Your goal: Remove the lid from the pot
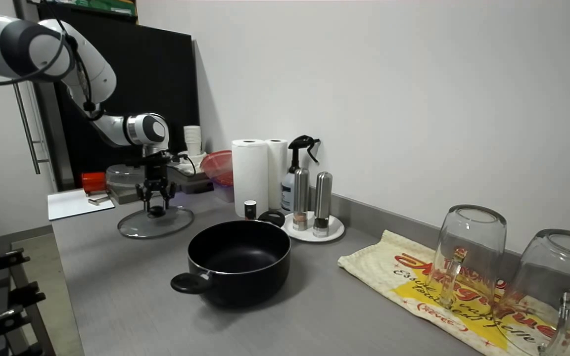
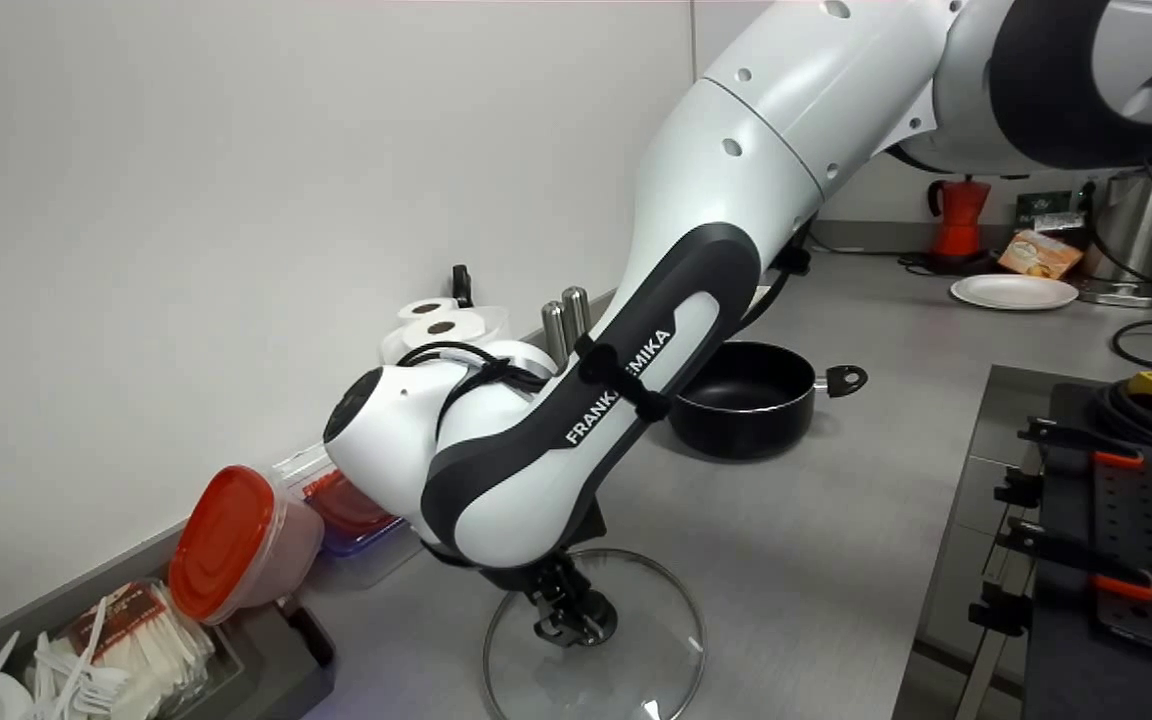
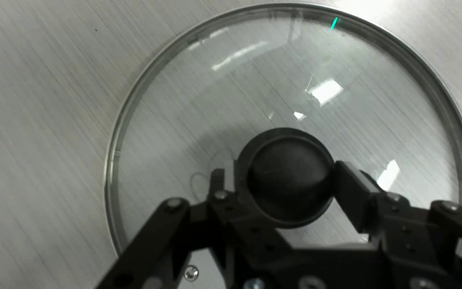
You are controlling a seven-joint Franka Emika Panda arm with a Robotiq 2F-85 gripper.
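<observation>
A white and black robot arm (image 1: 92, 69) is seen in both exterior views, extended down over a grey counter (image 1: 131, 306). In an exterior view it is stretched from the upper left, its links bent downward and its wrist (image 1: 149, 129) angled so that the black gripper (image 1: 157, 207) is pointed mostly down. In an exterior view the forearm (image 2: 691, 270), lettered "FRANKA EMIKA", is slanted from upper right to lower left, and part of the gripper is hidden by the wrist. A round, see-through lid (image 1: 156, 226) has its dark central knob (image 3: 287, 178) between the opening fingers: in the wrist view the knob is flanked by the fingers (image 3: 351, 182), one on each side, the gap between them a little wider than it. The lid is lying flat on the counter. Clear of it, the wide black pot (image 1: 243, 287) is set on the counter, uncovered, with its dark inside exposed. Near the wall (image 1: 413, 99), beyond the pot, two upright steel mills (image 1: 322, 198) are placed on a white plate (image 1: 336, 229).
</observation>
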